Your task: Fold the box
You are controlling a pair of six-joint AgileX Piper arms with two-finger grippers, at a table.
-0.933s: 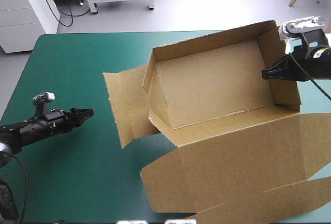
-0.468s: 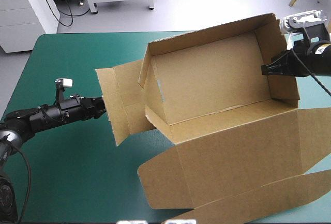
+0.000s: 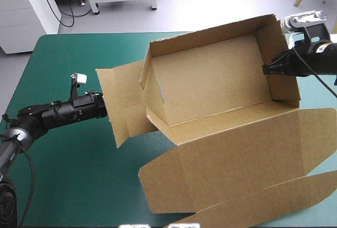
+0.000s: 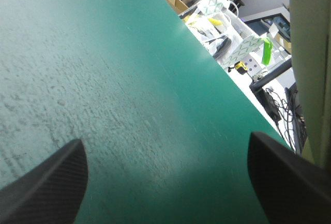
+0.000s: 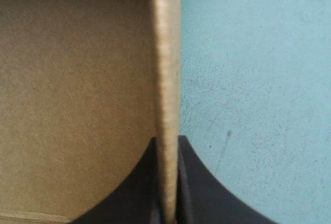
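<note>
On the teal-green table (image 3: 63, 175): the box (image 3: 210, 80), partly raised, with the left gripper (image 3: 101, 105) newly arrived at its left-end flap (image 3: 118, 107).

The brown box stands toward the table's far right side, its walls up and its lid panel lying flat toward the near edge. The right gripper (image 5: 166, 146) pinches the right end wall (image 5: 164, 79), its black fingers all but closed on the board, one on each face. The left gripper was a short way off the box a little earlier. It has crossed the cover and now sits at the splayed flap's outer edge, its fingers wide apart and holding nothing, with the board just beside one of them. The left end therefore appears next in turn, since its flap is not yet raised or tucked.
</note>
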